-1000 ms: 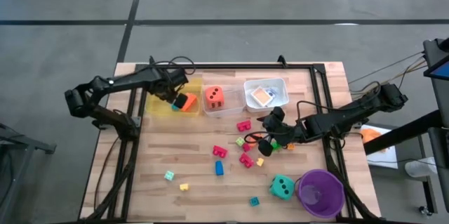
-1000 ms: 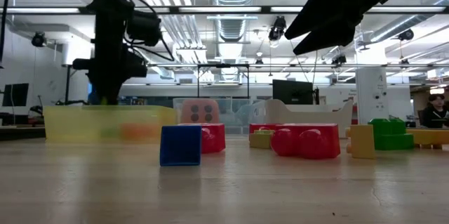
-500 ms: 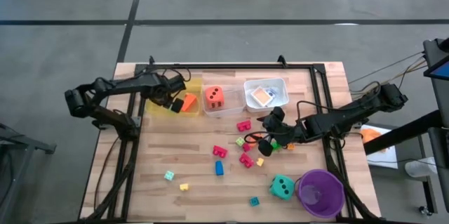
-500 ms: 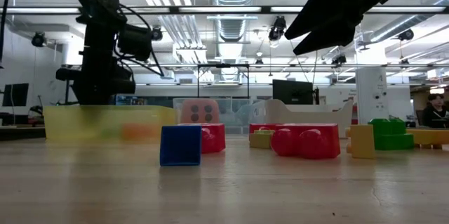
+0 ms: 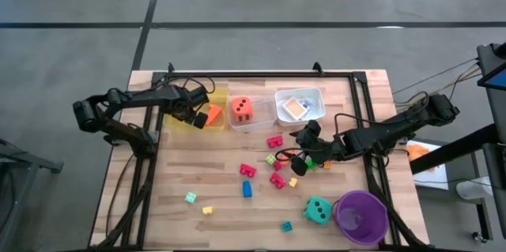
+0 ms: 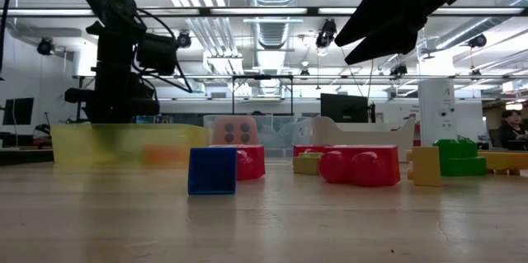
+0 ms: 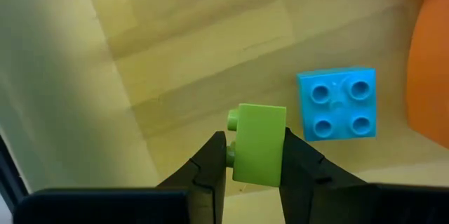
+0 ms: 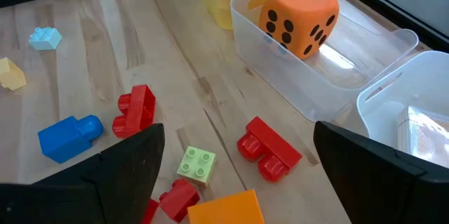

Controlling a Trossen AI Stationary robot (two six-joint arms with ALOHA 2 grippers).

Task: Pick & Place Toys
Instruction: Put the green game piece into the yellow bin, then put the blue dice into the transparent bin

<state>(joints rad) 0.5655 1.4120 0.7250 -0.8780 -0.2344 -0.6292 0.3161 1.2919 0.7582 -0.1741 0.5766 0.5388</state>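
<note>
While the left gripper point(image 7: 256, 155) is hovering over the yellow tray point(image 5: 175, 119) at the table's far left, its fingers are clamping a green block point(image 7: 258, 144) above a blue block point(image 7: 338, 102) lying inside. Mid-table, the right gripper point(image 5: 299, 146) is waiting with jaws spread wide, holding nothing, over scattered blocks; the orange die point(image 8: 298, 15) is sitting in the clear tray point(image 8: 365, 73).

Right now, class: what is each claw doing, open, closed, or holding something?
Left claw: shut on the green block, above the yellow tray.
Right claw: open, empty, over the scattered blocks.
</note>
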